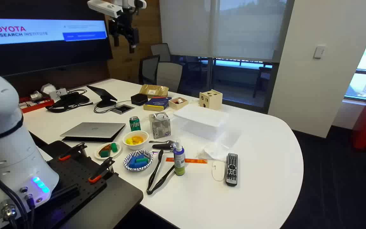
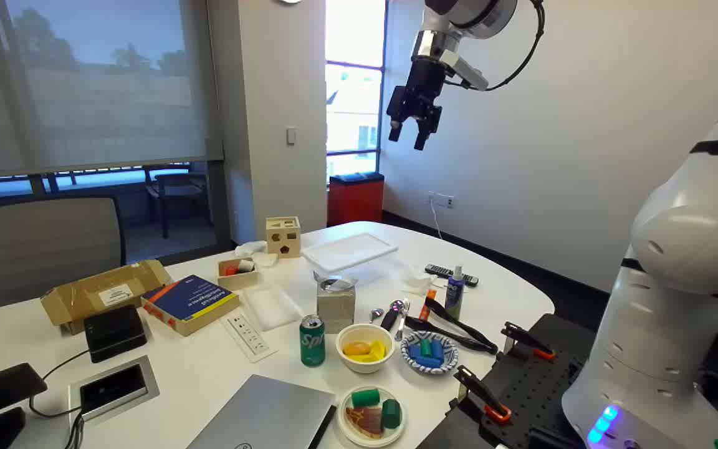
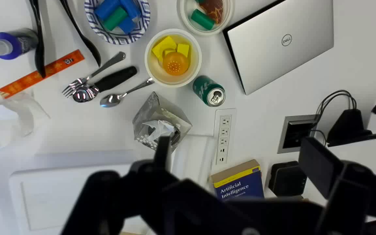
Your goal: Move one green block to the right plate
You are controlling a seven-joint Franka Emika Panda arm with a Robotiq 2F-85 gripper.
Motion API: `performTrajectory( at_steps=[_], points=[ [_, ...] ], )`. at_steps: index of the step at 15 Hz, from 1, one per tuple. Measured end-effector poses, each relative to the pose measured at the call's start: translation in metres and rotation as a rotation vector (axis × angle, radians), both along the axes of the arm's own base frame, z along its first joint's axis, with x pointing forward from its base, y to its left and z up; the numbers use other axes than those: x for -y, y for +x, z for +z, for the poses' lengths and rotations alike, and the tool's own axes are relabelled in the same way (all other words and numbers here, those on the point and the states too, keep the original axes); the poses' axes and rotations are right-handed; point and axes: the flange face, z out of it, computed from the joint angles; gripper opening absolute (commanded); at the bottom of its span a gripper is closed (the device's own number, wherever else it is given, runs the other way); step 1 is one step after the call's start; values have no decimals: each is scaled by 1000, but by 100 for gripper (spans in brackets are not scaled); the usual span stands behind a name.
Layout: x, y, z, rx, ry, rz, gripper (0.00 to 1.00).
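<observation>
In the wrist view, left of the white bowl point(image 3: 172, 80), I saw a spray bottle point(image 3: 13, 44), black tongs point(image 3: 39, 45) and a patterned bowl point(image 3: 117, 39) with one green block point(image 3: 115, 18) among blue blocks point(image 3: 106, 9). Just below the white bowl stood a tissue box point(image 3: 157, 114); right of it, a plate point(image 3: 184, 16) with two green blocks point(image 3: 202, 19), a soda can point(image 3: 207, 90), a laptop point(image 3: 279, 47). In an exterior view, the jaws of my gripper point(image 2: 407, 138) hung wide apart and bare. At my wrist, I hid part of a book point(image 3: 240, 186); the top edge cropped the plate.
</observation>
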Motion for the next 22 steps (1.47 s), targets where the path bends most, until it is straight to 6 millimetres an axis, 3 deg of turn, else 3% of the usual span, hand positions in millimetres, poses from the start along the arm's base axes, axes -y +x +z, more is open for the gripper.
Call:
performTrajectory(
  at_steps=[6, 9, 13, 16, 19, 22],
  points=[
    [-1, 0, -1, -1, -2, 1, 100],
    [-27, 6, -22, -10, -21, -4, 100],
    [-101, 10, -101, -30, -63, -78, 100],
    [-148, -5, -173, -40, -115, -210, 100],
    [-175, -36, -243, -91, -154, -358, 100],
    [-185, -71, -297, -156, -196, -506, 100]
  ],
)
